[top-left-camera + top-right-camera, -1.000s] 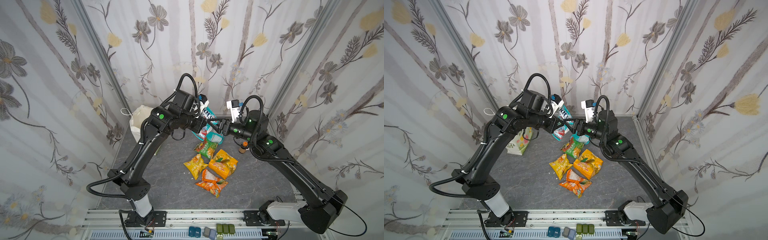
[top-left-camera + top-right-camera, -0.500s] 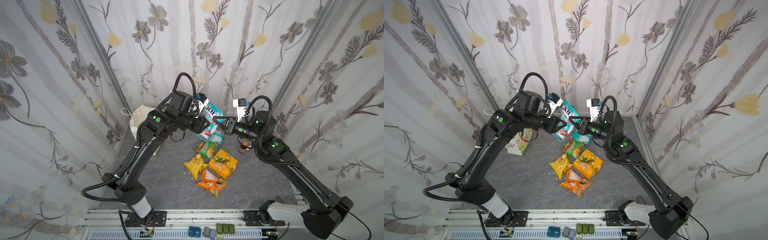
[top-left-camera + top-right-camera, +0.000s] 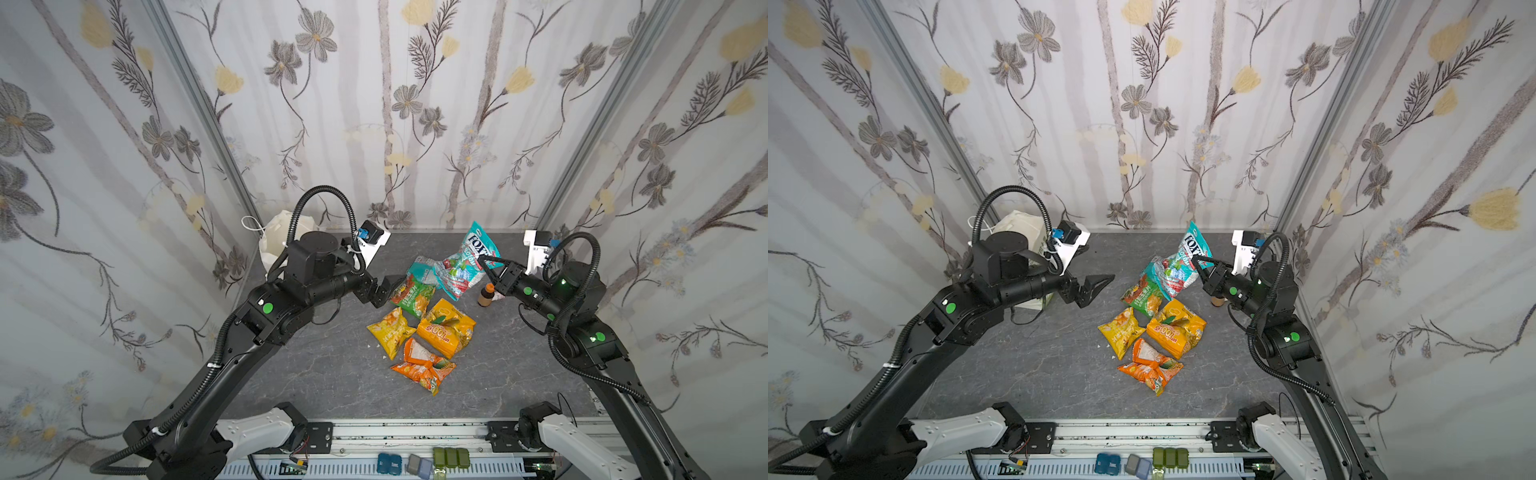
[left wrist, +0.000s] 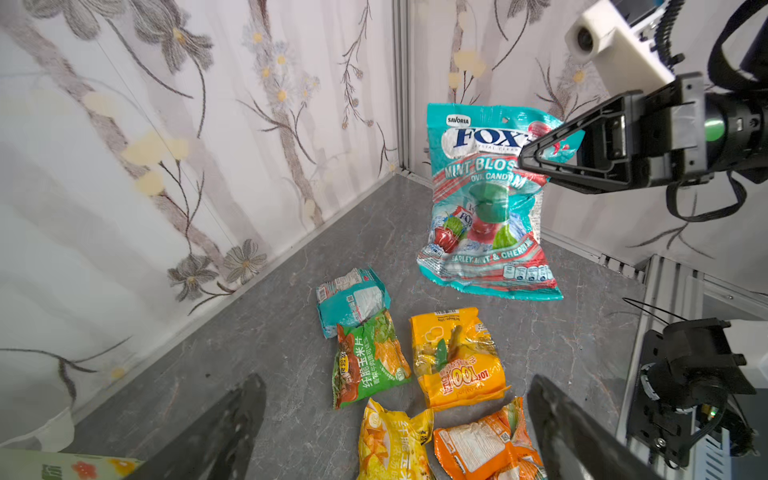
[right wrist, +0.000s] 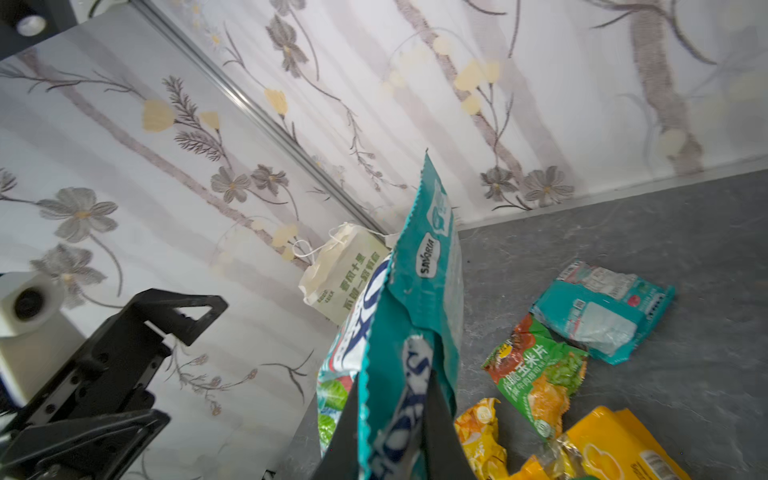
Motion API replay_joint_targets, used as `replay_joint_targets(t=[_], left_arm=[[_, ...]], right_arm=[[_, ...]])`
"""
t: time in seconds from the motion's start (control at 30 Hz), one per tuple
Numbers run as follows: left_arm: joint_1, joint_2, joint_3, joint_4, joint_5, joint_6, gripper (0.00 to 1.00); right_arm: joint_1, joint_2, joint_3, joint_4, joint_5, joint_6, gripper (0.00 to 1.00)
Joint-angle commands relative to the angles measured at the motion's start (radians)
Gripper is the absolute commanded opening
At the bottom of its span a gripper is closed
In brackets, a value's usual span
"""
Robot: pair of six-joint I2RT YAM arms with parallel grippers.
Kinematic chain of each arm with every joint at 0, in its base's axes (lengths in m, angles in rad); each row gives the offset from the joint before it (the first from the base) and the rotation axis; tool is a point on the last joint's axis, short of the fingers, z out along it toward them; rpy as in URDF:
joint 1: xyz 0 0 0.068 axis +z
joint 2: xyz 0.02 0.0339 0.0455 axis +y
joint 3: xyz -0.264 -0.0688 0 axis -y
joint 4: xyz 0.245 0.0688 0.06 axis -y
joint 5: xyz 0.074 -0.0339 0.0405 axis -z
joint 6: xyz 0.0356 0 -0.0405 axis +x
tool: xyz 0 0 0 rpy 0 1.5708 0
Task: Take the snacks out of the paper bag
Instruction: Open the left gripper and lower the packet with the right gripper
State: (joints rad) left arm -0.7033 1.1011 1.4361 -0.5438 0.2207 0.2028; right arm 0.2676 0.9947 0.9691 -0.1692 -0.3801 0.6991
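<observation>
My right end effector [image 3: 484, 262] is clamped near a top corner of the teal-and-white packet [image 3: 459, 266], which hangs off its tips, clear of the worktop [image 3: 332, 374]. My left end effector [image 3: 1097, 289] stands wide apart and empty, with the paper bag [image 3: 1017, 224] behind it. That thin pinch on slick foil could slip if I swing fast. The small bottle [image 3: 484, 296] stands just beneath my right end effector, so lowering carelessly could topple it.

We find the paper bag [image 3: 275, 235] in the far left corner behind our left arm [image 3: 257, 316], five packets [image 3: 446, 328] lying clustered on the table [image 3: 311, 365], a sixth packet [image 3: 461, 266] hanging above the cluster's rear from our right gripper [image 3: 481, 261], a bottle [image 3: 484, 296] just right of them, our left gripper [image 3: 1096, 291] to their left
</observation>
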Motion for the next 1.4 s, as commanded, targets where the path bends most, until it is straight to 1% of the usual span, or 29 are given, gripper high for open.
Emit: replay_joint_targets(t=[0.0, 0.1, 0.2, 0.3, 0.47, 0.6, 0.67, 0.87, 0.93, 1.07, 1.23, 1.3, 1.37], left_arm=[[0.001, -0.053, -0.086, 0.123, 0.01, 0.055, 1.0], [0.001, -0.101, -0.174, 0.124, 0.049, 0.043, 1.0], [0.001, -0.142, -0.248, 0.129, 0.089, 0.005, 1.0], [0.001, -0.173, -0.298, 0.125, 0.077, -0.042, 1.0], [0.001, -0.205, -0.345, 0.113, 0.046, -0.08, 1.0], [0.0, -0.227, -0.359, 0.122, 0.026, -0.085, 1.0], [0.0, -0.226, -0.356, 0.122, 0.021, -0.087, 1.0], [-0.002, -0.216, -0.358, 0.114, 0.019, -0.09, 1.0], [-0.001, -0.215, -0.359, 0.118, 0.023, -0.095, 1.0], [-0.001, -0.206, -0.358, 0.128, 0.035, -0.112, 1.0], [-0.001, -0.193, -0.347, 0.14, 0.047, -0.138, 1.0], [-0.001, -0.185, -0.35, 0.153, 0.057, -0.148, 1.0], [-0.001, -0.172, -0.346, 0.16, 0.062, -0.154, 1.0]], right_arm=[[-0.04, -0.01, -0.057, -0.015, 0.041, -0.004, 0.04], [-0.067, 0.04, -0.085, -0.015, 0.056, -0.048, 0.04], [-0.082, 0.133, -0.084, 0.001, 0.076, -0.107, 0.04], [-0.091, 0.252, -0.054, 0.012, 0.101, -0.185, 0.04], [-0.106, 0.491, 0.073, -0.028, 0.083, -0.318, 0.02], [-0.116, 0.695, 0.213, -0.087, 0.145, -0.417, 0.0], [-0.127, 0.773, 0.271, -0.102, 0.141, -0.437, 0.0], [-0.146, 0.957, 0.384, -0.117, 0.049, -0.452, 0.01], [-0.148, 1.012, 0.411, -0.131, 0.022, -0.457, 0.04], [-0.147, 1.077, 0.43, -0.126, 0.007, -0.456, 0.09], [-0.147, 1.12, 0.437, -0.123, 0.012, -0.455, 0.22], [-0.147, 1.128, 0.437, -0.122, 0.019, -0.456, 0.26], [-0.148, 1.129, 0.434, -0.122, 0.035, -0.461, 0.32]])
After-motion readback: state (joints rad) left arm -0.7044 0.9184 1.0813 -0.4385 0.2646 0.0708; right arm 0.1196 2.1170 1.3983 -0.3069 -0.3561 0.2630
